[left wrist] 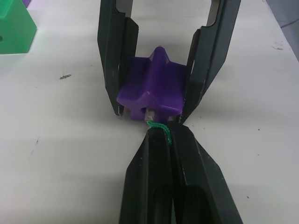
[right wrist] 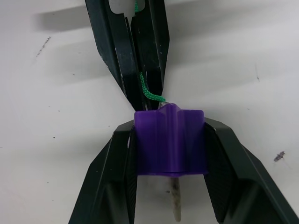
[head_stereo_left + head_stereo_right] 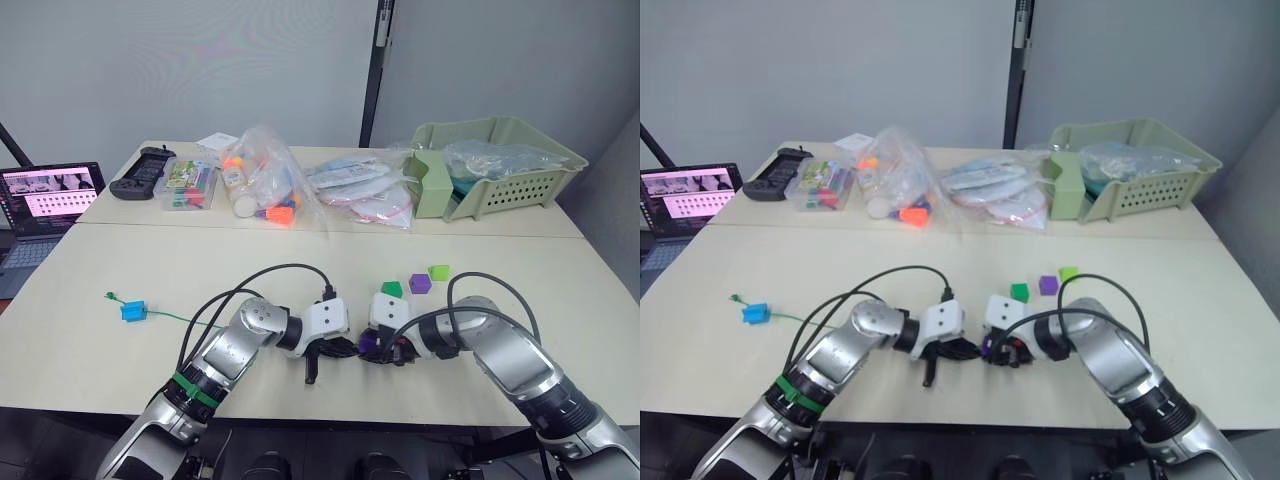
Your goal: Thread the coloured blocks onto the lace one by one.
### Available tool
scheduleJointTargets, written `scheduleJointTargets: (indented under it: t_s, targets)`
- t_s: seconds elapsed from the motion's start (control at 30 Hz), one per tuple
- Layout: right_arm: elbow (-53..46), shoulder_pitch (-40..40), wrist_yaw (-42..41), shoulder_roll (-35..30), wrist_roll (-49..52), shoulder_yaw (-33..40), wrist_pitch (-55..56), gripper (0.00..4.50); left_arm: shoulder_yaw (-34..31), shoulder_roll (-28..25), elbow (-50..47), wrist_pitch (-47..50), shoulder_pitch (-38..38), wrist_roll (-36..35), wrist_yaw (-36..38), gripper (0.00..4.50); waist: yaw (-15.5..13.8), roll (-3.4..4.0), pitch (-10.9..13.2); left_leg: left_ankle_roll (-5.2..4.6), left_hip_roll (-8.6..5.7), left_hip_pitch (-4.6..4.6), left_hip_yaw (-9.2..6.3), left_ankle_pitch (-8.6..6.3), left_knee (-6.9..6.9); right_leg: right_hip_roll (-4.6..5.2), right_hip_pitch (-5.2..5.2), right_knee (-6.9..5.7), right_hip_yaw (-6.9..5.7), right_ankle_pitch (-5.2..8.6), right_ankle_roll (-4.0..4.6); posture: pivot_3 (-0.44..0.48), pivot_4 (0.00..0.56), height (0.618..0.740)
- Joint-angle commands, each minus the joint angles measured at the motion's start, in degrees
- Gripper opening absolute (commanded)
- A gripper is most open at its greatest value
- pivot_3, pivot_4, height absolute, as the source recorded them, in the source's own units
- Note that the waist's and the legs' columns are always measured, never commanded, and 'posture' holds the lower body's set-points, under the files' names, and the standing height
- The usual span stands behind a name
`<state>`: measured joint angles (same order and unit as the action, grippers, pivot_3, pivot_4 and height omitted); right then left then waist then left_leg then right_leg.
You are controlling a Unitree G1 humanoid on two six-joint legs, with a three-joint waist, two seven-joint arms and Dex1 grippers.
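Shiny silver arms, white wrist boxes, looping black cables, a green band on the left arm (image 3: 190, 388)

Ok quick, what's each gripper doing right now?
Left gripper: shut on the green lace, near its tip.
Right gripper: shut on a purple block, lace tip poking through.

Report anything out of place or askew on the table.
Nothing stands out. The right hand grips a purple block, and the lace, pinched in the left hand, runs through it, pale tip poking out. The other blocks, save the threaded blue one, sit loose.
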<state>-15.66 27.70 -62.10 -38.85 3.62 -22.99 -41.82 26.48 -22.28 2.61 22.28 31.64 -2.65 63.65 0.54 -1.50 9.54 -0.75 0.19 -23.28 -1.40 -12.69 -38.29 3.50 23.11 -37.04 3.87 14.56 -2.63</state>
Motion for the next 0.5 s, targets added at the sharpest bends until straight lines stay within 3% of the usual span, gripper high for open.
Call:
scheduleJointTargets:
  t_s: [0.03, 0.13, 0.37, 0.5]
  targets:
    - [-1.16, -0.87, -0.43, 0.01, 1.27, -0.95, -0.44, 1.38, -0.4, 0.14, -0.11, -0.51, 1.43, 0.7, -1.22, 0.06, 0.0, 0.0, 0.0, 0.0, 0.0, 0.0, 0.0, 0.0, 0.0, 0.0, 0.0, 0.0, 0.0, 0.0, 0.0, 0.0, 0.15, 0.74]
    - [-0.98, -0.86, -0.36, 0.12, 1.28, -1.03, -0.28, 1.38, -1.48, -2.47, -1.68, 0.76, 0.98, -0.2, 0.75, 0.86, 0.14, 0.0, 0.0, 0.0, 0.01, 0.0, -0.01, 0.0, 0.0, 0.0, 0.01, 0.0, 0.0, 0.0, 0.0, 0.0, 0.15, 0.74]
    - [-0.44, -0.5, -0.03, 0.48, 1.36, -1.4, 0.11, 1.38, -2.79, -5.5, -1.17, 1.67, 1.22, -0.07, 0.52, 3.19, 0.31, 0.0, 0.0, 0.0, 0.06, 0.02, -0.02, 0.0, 0.04, -0.04, 0.04, -0.03, 0.0, 0.0, 0.0, 0.0, 0.15, 0.74]
    - [-0.37, -0.4, 0.09, 0.19, 1.64, -1.29, 0.28, 1.38, -3.01, -6.38, -1.13, 0.95, 0.13, -0.1, 0.39, 3.19, 0.39, 0.0, 0.0, 0.0, 0.09, 0.03, -0.02, 0.0, 0.04, -0.06, 0.05, -0.03, 0.0, 0.0, 0.0, 0.0, 0.15, 0.74]
